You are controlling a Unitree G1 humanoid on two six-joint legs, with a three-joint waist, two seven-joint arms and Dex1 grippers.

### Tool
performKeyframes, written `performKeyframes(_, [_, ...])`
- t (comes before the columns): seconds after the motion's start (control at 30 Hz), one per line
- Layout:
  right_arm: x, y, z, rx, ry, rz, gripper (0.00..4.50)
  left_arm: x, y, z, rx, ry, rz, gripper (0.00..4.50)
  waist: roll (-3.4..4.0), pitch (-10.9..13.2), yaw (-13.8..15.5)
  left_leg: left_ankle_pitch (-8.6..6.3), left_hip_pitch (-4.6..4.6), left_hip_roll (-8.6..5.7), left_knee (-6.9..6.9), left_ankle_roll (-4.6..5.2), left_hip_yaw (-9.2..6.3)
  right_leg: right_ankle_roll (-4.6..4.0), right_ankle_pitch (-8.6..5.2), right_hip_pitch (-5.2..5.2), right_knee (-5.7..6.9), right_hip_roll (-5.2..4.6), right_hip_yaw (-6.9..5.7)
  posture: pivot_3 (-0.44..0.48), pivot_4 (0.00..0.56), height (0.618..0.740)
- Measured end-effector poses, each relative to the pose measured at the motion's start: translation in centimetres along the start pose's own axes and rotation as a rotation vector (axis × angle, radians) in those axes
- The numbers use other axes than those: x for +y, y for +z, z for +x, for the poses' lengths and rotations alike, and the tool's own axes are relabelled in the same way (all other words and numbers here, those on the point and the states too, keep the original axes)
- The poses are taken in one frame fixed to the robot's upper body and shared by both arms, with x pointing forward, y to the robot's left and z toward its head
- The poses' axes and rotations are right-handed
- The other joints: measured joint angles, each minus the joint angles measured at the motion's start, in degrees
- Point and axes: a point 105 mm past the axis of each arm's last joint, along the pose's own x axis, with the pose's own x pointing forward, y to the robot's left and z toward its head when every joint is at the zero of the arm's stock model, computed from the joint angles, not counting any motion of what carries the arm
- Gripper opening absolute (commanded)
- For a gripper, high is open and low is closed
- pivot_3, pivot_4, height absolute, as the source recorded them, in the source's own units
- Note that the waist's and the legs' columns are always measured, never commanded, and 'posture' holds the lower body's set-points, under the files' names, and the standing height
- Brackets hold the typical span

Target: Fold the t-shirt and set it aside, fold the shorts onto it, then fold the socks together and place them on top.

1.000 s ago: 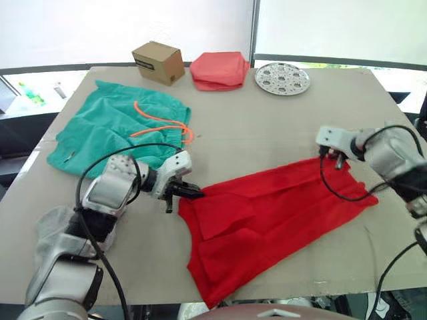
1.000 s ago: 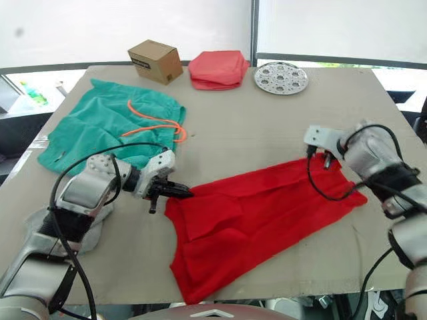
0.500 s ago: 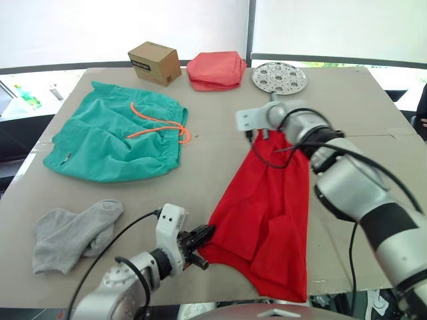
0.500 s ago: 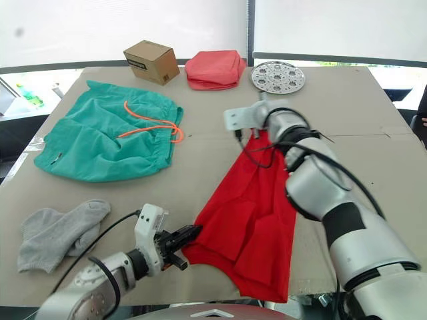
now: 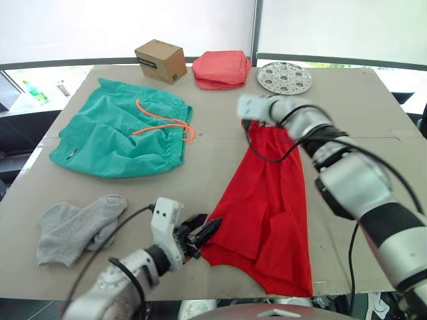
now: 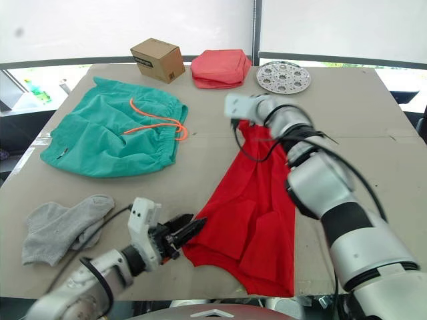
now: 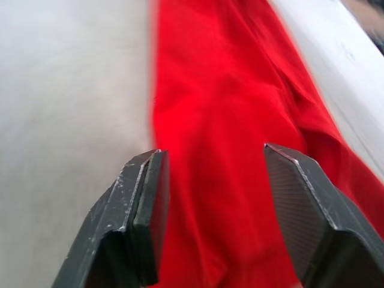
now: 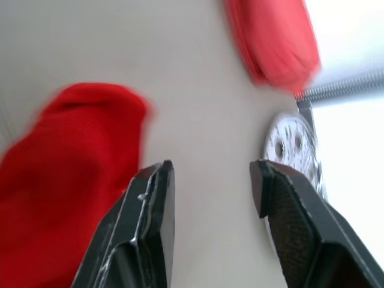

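Observation:
The red t-shirt [image 5: 270, 200] lies as a long, loosely folded strip running from mid-table toward the near edge. At its near-left corner my left gripper [image 5: 205, 230] is open, its fingers [image 7: 147, 198] spread with red cloth just ahead of them. Over the shirt's far end my right gripper [image 5: 257, 121] is also open and holds nothing; the red cloth lies beside one finger [image 8: 153, 204]. Spread flat at the left are the teal shorts [image 5: 123, 130] with an orange drawstring. The grey socks [image 5: 77, 227] lie bunched at the near left.
Along the far edge stand a cardboard box [image 5: 160, 60], a folded salmon-pink cloth [image 5: 222, 69] and a perforated metal plate [image 5: 285, 77]. The table's near edge [image 5: 133, 297] runs just behind my left gripper. The beige table top [image 5: 360, 113] stretches to the right of the shirt.
Both grippers have opened and let go of the shirt's two ends. The shirt stays in its long strip. The view has shifted slightly.

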Motion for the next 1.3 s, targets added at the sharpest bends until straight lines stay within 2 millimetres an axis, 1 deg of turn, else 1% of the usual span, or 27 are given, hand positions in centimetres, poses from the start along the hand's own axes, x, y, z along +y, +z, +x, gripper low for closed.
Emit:
performKeyframes(0.03, [-1.1, -0.9, -0.8, -0.046, -0.011, 0.175, 2.26, 0.5, 0.6, -0.3, 0.03, -0.043, 0.031, 2.42, -0.03, 0.0, -0.2, 0.0, 0.07, 0.0, 0.01, 0.01, -0.01, 0.01, 0.0, 0.1, 0.0, 0.02, -0.02, 0.0, 0.15, 0.74])
performKeyframes(0.07, [-1.2, -1.1, -0.9, -0.055, -0.01, 0.22, 2.26, 0.8, 0.8, -0.5, 0.033, -0.047, 0.038, 2.42, -0.02, 0.0, -0.4, 0.0, 0.07, 0.0, 0.01, 0.01, 0.0, 0.01, 0.0, 0.11, -0.01, 0.03, 0.0, 0.0, 0.15, 0.74])
performKeyframes(0.1, [-1.2, -1.7, -1.2, -0.08, -0.011, 0.323, 2.26, 1.0, 1.3, -0.5, 0.042, -0.074, 0.049, 2.42, -0.04, 0.0, -0.6, -0.01, 0.12, 0.0, -0.01, 0.02, 0.04, 0.01, 0.0, 0.15, 0.0, 0.04, 0.05, 0.0, 0.15, 0.74])
performKeyframes(0.13, [-1.0, -2.9, -1.7, -0.109, -0.032, 0.431, 2.26, 1.2, 1.9, -0.4, 0.067, -0.12, 0.074, 2.42, -0.17, -0.1, -0.6, 0.0, 0.13, 0.03, -0.03, 0.02, -0.02, 0.03, 0.01, 0.16, 0.04, 0.08, -0.01, 0.0, 0.15, 0.74])
performKeyframes(0.2, [0.7, -5.0, -2.5, -0.119, -0.053, 0.609, 2.26, 2.2, 3.0, -0.6, 0.092, -0.134, 0.112, 2.42, -0.07, -0.1, -0.5, 0.01, 0.13, 0.09, -0.08, -0.01, -0.03, 0.11, 0.06, 0.13, 0.09, 0.13, -0.03, 0.0, 0.15, 0.74])
performKeyframes(0.23, [2.4, -6.3, -3.0, -0.095, -0.059, 0.72, 2.26, 2.8, 3.7, -0.6, 0.096, -0.139, 0.129, 2.42, 0.07, 0.0, -0.5, 0.05, 0.11, 0.08, -0.1, -0.08, 0.0, 0.23, 0.12, 0.07, 0.09, 0.14, 0.01, 0.0, 0.15, 0.74])
performKeyframes(0.3, [4.3, -7.6, -3.7, -0.051, -0.078, 0.813, 2.26, 3.0, 4.1, -0.5, 0.111, -0.167, 0.147, 2.42, 0.19, 0.1, -0.8, 0.09, 0.09, 0.06, -0.12, -0.15, 0.12, 0.25, 0.14, -0.04, 0.1, 0.17, 0.15, 0.0, 0.15, 0.74])
performKeyframes(0.37, [4.8, -7.9, -4.5, -0.037, -0.128, 0.852, 2.26, 3.3, 4.2, -0.4, 0.141, -0.195, 0.153, 2.42, 0.24, 0.1, -0.9, 0.08, 0.11, 0.02, -0.13, -0.13, 0.22, 0.26, 0.13, -0.08, 0.06, 0.26, 0.25, 0.0, 0.15, 0.74])
performKeyframes(0.4, [4.6, -7.7, -4.8, -0.042, -0.157, 0.854, 2.26, 3.5, 4.2, -0.4, 0.157, -0.207, 0.156, 2.42, 0.23, 0.1, -0.9, 0.01, 0.11, 0.03, -0.12, -0.02, 0.22, 0.26, 0.12, -0.08, 0.04, 0.31, 0.26, 0.0, 0.15, 0.74])
performKeyframes(0.47, [4.3, -7.0, -5.0, -0.059, -0.188, 0.851, 2.26, 3.8, 4.1, -0.4, 0.188, -0.222, 0.16, 2.42, 0.17, 0.1, -0.9, -0.02, 0.15, 0.04, -0.12, 0.03, 0.23, 0.05, 0.0, -0.07, 0.0, 0.34, 0.28, 0.0, 0.15, 0.74])
performKeyframes(0.53, [4.8, -7.1, -4.4, -0.045, -0.19, 0.88, 2.26, 3.6, 3.6, -0.3, 0.21, -0.237, 0.16, 2.42, 0.1, 0.0, -0.8, -0.02, 0.18, 0.05, -0.12, 0.03, 0.27, 0.04, -0.01, -0.05, 0.01, 0.33, 0.33, 0.0, 0.15, 0.74])
performKeyframes(0.6, [5.6, -7.7, -3.5, -0.013, -0.174, 0.907, 2.26, 3.6, 2.8, -0.3, 0.234, -0.242, 0.146, 2.42, 0.1, 0.0, -0.8, -0.01, 0.18, 0.06, -0.12, 0.02, 0.3, 0.04, 0.0, -0.06, 0.01, 0.32, 0.39, 0.0, 0.15, 0.74])
performKeyframes(0.67, [6.2, -8.4, -2.8, 0.037, -0.15, 0.919, 2.26, 3.6, 1.8, -0.3, 0.258, -0.235, 0.127, 2.42, 0.1, 0.0, -0.7, 0.0, 0.17, 0.05, -0.12, 0.01, 0.32, 0.03, 0.0, -0.07, 0.01, 0.32, 0.41, 0.0, 0.15, 0.74])
performKeyframes(0.77, [6.5, -9.4, -2.0, 0.115, -0.122, 0.903, 2.26, 3.1, -0.5, -0.4, 0.315, -0.226, 0.092, 2.42, 0.1, 0.0, -0.6, -0.01, 0.16, 0.09, -0.13, 0.02, 0.3, 0.02, -0.01, -0.08, 0.01, 0.32, 0.4, 0.0, 0.15, 0.74])
performKeyframes(0.83, [6.5, -9.5, -1.8, 0.127, -0.119, 0.896, 2.26, 2.8, -1.3, -0.3, 0.341, -0.228, 0.086, 2.42, 0.09, 0.0, -0.6, -0.02, 0.17, 0.1, -0.14, 0.03, 0.3, 0.02, -0.01, -0.08, 0.01, 0.32, 0.4, 0.0, 0.15, 0.74])
performKeyframes(0.9, [6.5, -9.6, -1.7, 0.142, -0.116, 0.886, 1.73, 2.5, -1.5, -0.1, 0.346, -0.222, 0.113, 2.52, 0.07, 0.0, -0.6, -0.04, 0.22, 0.11, -0.14, 0.07, 0.29, 0.02, -0.01, -0.04, 0.01, 0.29, 0.4, 0.0, 0.15, 0.74])
performKeyframes(0.93, [6.4, -9.7, -1.7, 0.147, -0.117, 0.881, 1.41, 2.4, -1.5, 0.1, 0.346, -0.218, 0.123, 2.25, 0.08, 0.0, -0.5, -0.05, 0.26, 0.09, -0.14, 0.08, 0.3, 0.03, -0.01, -0.01, 0.01, 0.25, 0.41, 0.0, 0.15, 0.74])
performKeyframes(1.0, [6.5, -9.8, -1.7, 0.157, -0.115, 0.866, 0.5, 2.4, -1.7, 0.5, 0.333, -0.201, 0.117, 1.72, 0.1, 0.0, -0.5, -0.06, 0.32, 0.06, -0.14, 0.1, 0.3, 0.03, -0.01, 0.06, 0.01, 0.19, 0.41, 0.0, 0.15, 0.74])
performKeyframes(1.03, [6.5, -9.7, -1.7, 0.157, -0.112, 0.861, 0.01, 2.3, -1.7, 0.8, 0.325, -0.196, 0.112, 1.21, 0.09, 0.0, -0.4, -0.06, 0.33, 0.05, -0.13, 0.1, 0.31, 0.03, -0.01, 0.07, 0.02, 0.16, 0.41, 0.0, 0.15, 0.74])
performKeyframes(1.07, [6.6, -9.6, -1.7, 0.157, -0.111, 0.851, 0.0, 2.2, -1.8, 1.0, 0.314, -0.192, 0.104, 0.62, 0.06, 0.0, -0.3, -0.06, 0.32, 0.04, -0.12, 0.1, 0.3, 0.04, -0.01, 0.07, 0.02, 0.16, 0.41, 0.0, 0.15, 0.74])
performKeyframes(1.1, [6.6, -9.5, -1.6, 0.159, -0.109, 0.842, 0.0, 2.0, -2.0, 1.3, 0.311, -0.196, 0.093, 0.4, 0.03, -0.1, -0.4, -0.06, 0.32, 0.04, -0.12, 0.11, 0.31, 0.04, 0.0, 0.07, 0.03, 0.16, 0.41, 0.0, 0.15, 0.74])
performKeyframes(1.13, [6.6, -9.5, -1.6, 0.16, -0.111, 0.839, 0.0, 1.9, -2.1, 1.5, 0.305, -0.197, 0.076, 0.07, 0.03, -0.1, -0.4, -0.06, 0.31, 0.05, -0.12, 0.1, 0.3, 0.04, 0.0, 0.07, 0.03, 0.17, 0.41, 0.0, 0.15, 0.74])
performKeyframes(1.2, [6.3, -9.3, -1.5, 0.166, -0.112, 0.825, 0.0, 1.8, -2.2, 1.7, 0.281, -0.185, 0.034, 0.07, 0.07, 0.0, -0.5, -0.06, 0.31, 0.06, -0.12, 0.1, 0.3, 0.04, 0.0, 0.06, 0.03, 0.18, 0.41, 0.0, 0.15, 0.74])
performKeyframes(1.27, [6.0, -9.1, -1.3, 0.17, -0.119, 0.791, 0.0, 1.9, -2.4, 1.5, 0.258, -0.16, -0.016, 0.07, 0.08, 0.0, -0.6, -0.06, 0.3, 0.07, -0.15, 0.1, 0.28, 0.03, -0.01, 0.05, 0.02, 0.22, 0.4, 0.0, 0.15, 0.74])
performKeyframes(1.3, [5.9, -8.6, -1.0, 0.165, -0.116, 0.762, 0.0, 1.7, -2.7, 1.0, 0.238, -0.134, -0.053, 0.07, 0.07, 0.0, -0.8, -0.06, 0.29, 0.08, -0.15, 0.1, 0.28, 0.03, -0.01, 0.02, 0.01, 0.23, 0.4, 0.0, 0.15, 0.74])
